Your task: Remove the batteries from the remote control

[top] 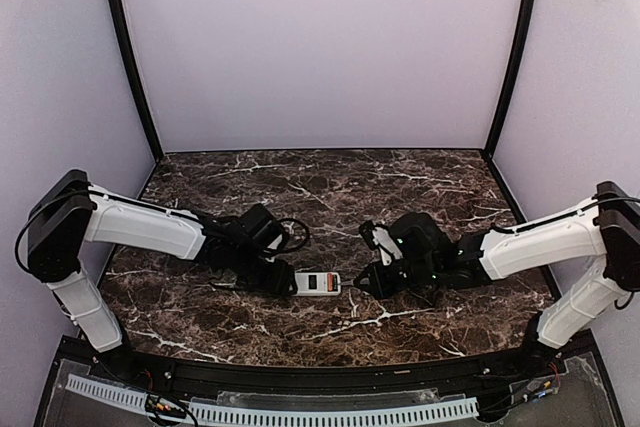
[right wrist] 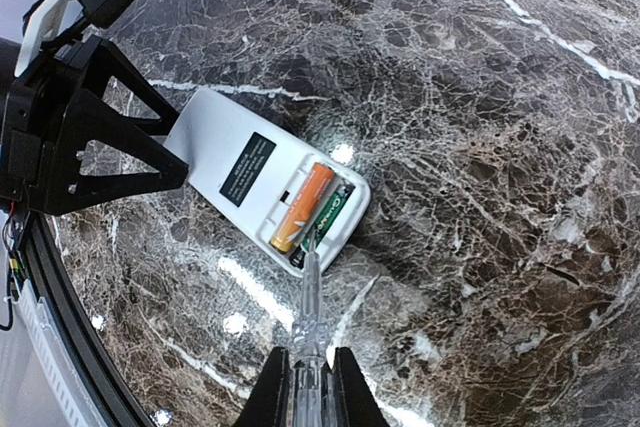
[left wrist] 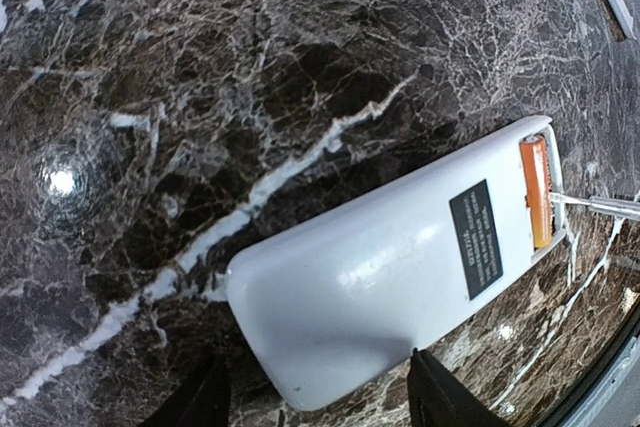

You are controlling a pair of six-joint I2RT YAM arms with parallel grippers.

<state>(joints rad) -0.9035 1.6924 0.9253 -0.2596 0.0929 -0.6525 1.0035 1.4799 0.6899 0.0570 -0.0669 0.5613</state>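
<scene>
Dark white-veined marble table, thin clear tool, small white plate

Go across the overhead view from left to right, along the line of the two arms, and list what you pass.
left arm → left end effector → remote control → right end effector, shut on a screwdriver → right arm

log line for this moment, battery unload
remote control: back up, compartment open | batteries: both inside | left gripper: open, straddling remote control end | right gripper: shut on pry tool, tip at batteries
</scene>
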